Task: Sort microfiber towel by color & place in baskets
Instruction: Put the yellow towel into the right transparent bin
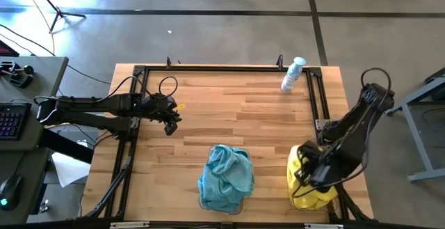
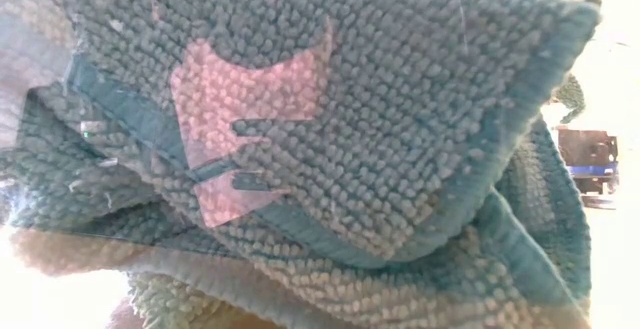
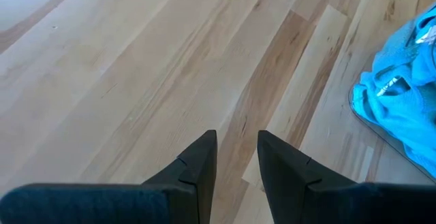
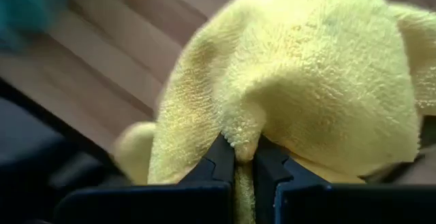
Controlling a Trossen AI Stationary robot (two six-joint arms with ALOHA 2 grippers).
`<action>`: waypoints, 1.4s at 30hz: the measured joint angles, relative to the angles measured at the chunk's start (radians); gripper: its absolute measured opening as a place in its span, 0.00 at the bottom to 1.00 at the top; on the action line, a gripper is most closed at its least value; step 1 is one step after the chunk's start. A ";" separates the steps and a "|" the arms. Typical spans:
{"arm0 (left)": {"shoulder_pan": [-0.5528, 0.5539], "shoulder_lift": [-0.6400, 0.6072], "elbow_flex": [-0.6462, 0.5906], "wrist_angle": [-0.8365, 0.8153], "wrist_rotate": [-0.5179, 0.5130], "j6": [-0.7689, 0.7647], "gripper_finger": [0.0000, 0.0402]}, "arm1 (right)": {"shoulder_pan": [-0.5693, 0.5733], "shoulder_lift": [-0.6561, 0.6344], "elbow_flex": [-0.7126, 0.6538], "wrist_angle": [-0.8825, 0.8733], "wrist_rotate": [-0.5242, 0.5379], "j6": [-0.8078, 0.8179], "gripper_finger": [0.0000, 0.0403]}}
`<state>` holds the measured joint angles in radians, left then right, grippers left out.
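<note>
A bunched teal-blue microfiber towel [image 1: 226, 177] lies heaped in a clear basket [image 3: 359, 112] at the table's near middle, and it fills the low view [image 2: 320, 139]. A yellow microfiber towel [image 1: 306, 187] is bunched at the near right, with my right gripper [image 1: 316, 171] over it and shut on it. My left gripper [image 1: 170, 121] hangs open above bare wood at the left, with nothing between its fingers [image 3: 236, 139]. The basket under the yellow towel does not show plainly. My right gripper [image 4: 238, 146] pinches a raised fold of the yellow towel [image 4: 242, 137] between its two fingertips, coming from above and pointing down. The cloth bulges out in a rounded bunch beyond the fingers. I cannot tell whether its lower part rests on anything.
A white and blue bottle [image 1: 293, 74] stands at the far right of the table. A black frame [image 1: 139, 72] runs along the table's edges. Bare wood [image 1: 229, 111] spreads between the left gripper and the towels.
</note>
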<state>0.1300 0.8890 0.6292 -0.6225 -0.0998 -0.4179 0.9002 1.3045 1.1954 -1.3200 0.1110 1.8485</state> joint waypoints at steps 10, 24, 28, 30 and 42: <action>0.000 0.000 0.000 0.000 -0.002 0.000 0.23 | 0.035 0.229 0.000 0.081 -0.086 -0.077 0.01; 0.000 0.000 0.000 0.000 -0.002 0.001 0.23 | 0.175 0.386 0.000 0.157 0.034 0.109 0.01; 0.000 0.000 0.000 0.000 -0.002 0.001 0.23 | 0.219 0.389 0.001 0.166 0.055 0.216 0.01; 0.000 0.000 0.000 0.000 -0.002 0.001 0.23 | 0.242 0.389 0.001 0.165 0.057 0.287 0.01; 0.000 0.000 0.000 0.000 -0.001 0.000 0.23 | 0.245 0.390 0.001 0.114 0.054 0.290 0.03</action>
<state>0.1303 0.8891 0.6292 -0.6228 -0.1009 -0.4175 1.1452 1.6942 1.1965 -1.2064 0.1652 2.1386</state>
